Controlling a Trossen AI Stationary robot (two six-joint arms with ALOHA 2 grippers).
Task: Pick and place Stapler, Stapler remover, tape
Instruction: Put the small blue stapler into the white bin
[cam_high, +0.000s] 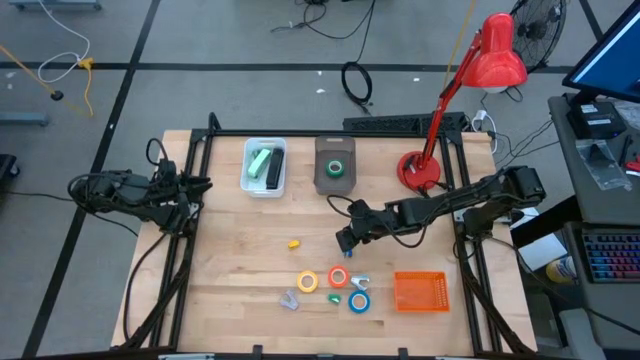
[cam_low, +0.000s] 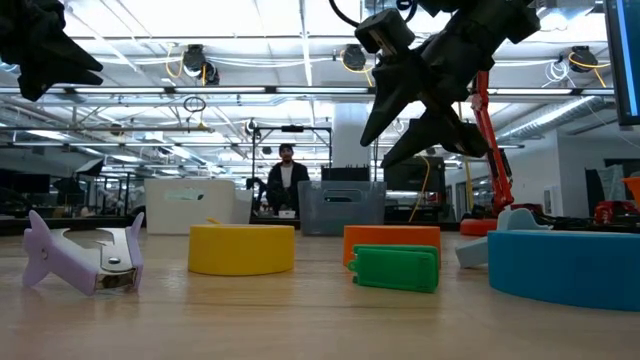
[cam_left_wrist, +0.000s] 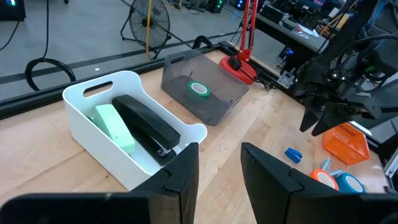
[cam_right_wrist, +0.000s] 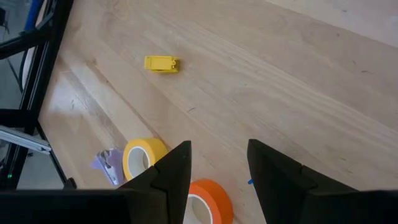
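Note:
A black stapler (cam_left_wrist: 146, 124) and a light green stapler (cam_left_wrist: 115, 127) lie in the white bin (cam_high: 265, 166). A green tape roll (cam_left_wrist: 199, 89) lies flat in the grey bin (cam_high: 335, 165). Yellow (cam_high: 308, 282), orange (cam_high: 338, 277) and blue (cam_high: 359, 300) tape rolls lie flat near the table's front edge. Beside them are a purple stapler remover (cam_high: 290, 300) and a blue-white one (cam_high: 358, 284). My right gripper (cam_high: 343, 240) hangs open above the table, just behind the orange roll (cam_right_wrist: 208, 196), slanting down. My left gripper (cam_left_wrist: 221, 168) waits open at the table's left edge.
An orange mesh basket (cam_high: 420, 291) stands at the front right and a red desk lamp (cam_high: 421, 170) at the back right. A small yellow piece (cam_high: 294, 243) lies mid-table, and a small green piece (cam_low: 395, 268) lies among the rolls. A person stands far off in the room behind.

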